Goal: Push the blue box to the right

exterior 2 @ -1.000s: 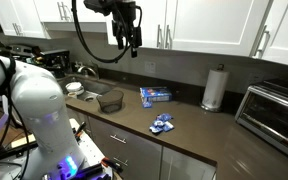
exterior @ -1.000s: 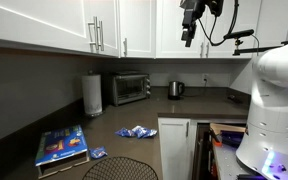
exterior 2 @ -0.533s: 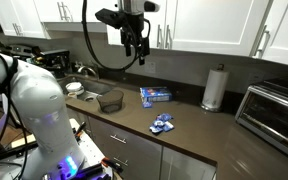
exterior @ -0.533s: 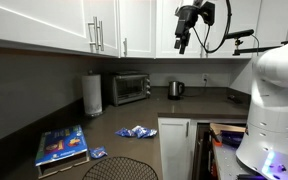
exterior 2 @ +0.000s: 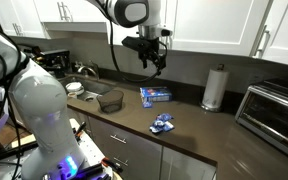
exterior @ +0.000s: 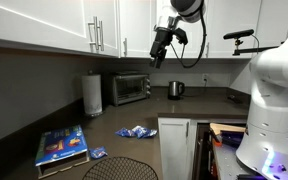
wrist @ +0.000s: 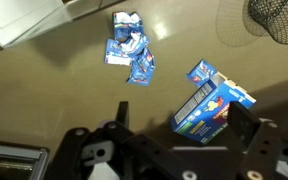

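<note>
The black two-finger gripper hangs high over the dark countertop. It is spread wide and holds nothing, and the wrist view's lower edge cuts off its base. The flat blue printed carton lies on the counter near a black wire-mesh basket, whose contents cannot be made out. Crumpled blue-and-white wrappers lie apart from the carton.

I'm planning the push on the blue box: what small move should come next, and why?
Probably descend toward the blue box: the gripper hangs well above the counter, fingers apart and empty, and the box lies below, untouched.
</note>
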Controlling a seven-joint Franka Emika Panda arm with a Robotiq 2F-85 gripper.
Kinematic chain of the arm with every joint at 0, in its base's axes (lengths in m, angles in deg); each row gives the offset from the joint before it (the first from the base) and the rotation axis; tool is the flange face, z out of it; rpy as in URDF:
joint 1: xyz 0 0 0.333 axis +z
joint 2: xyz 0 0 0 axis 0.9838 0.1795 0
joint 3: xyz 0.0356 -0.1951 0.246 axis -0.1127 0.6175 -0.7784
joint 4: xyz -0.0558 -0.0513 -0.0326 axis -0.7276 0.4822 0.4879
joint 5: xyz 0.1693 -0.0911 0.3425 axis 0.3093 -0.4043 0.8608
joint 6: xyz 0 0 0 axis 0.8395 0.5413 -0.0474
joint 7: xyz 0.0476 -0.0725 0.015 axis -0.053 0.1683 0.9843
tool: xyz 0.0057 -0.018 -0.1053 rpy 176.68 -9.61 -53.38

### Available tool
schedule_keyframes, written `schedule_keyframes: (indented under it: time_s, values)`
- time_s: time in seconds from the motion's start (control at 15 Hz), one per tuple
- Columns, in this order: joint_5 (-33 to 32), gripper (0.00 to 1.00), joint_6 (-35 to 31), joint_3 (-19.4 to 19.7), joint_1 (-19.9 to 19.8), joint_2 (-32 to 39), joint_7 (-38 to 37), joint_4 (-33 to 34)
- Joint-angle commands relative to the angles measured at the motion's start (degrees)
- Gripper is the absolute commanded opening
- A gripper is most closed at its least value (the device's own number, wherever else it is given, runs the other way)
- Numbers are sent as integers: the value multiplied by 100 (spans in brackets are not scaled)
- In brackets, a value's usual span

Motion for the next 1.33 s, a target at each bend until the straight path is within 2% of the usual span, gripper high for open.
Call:
schedule_keyframes:
  time_s: [0.0,0.27,0.33,0.53,0.73,1.13,1.27]
  values:
    - [678,100,-663,-41,364,1055,614,462]
    - [1477,100,-1310,-75,666,1962,1354,909]
    - [1198,100,-1129,-271,402,1510,959,583]
    - [1362,100,-1211,-335,417,1941,1140,851]
    - [1361,100,-1211,-337,412,1973,1151,894]
    - [1430,100,-1233,-415,219,2249,1350,451]
    - [1552,100,-1545,-398,151,2352,1512,233]
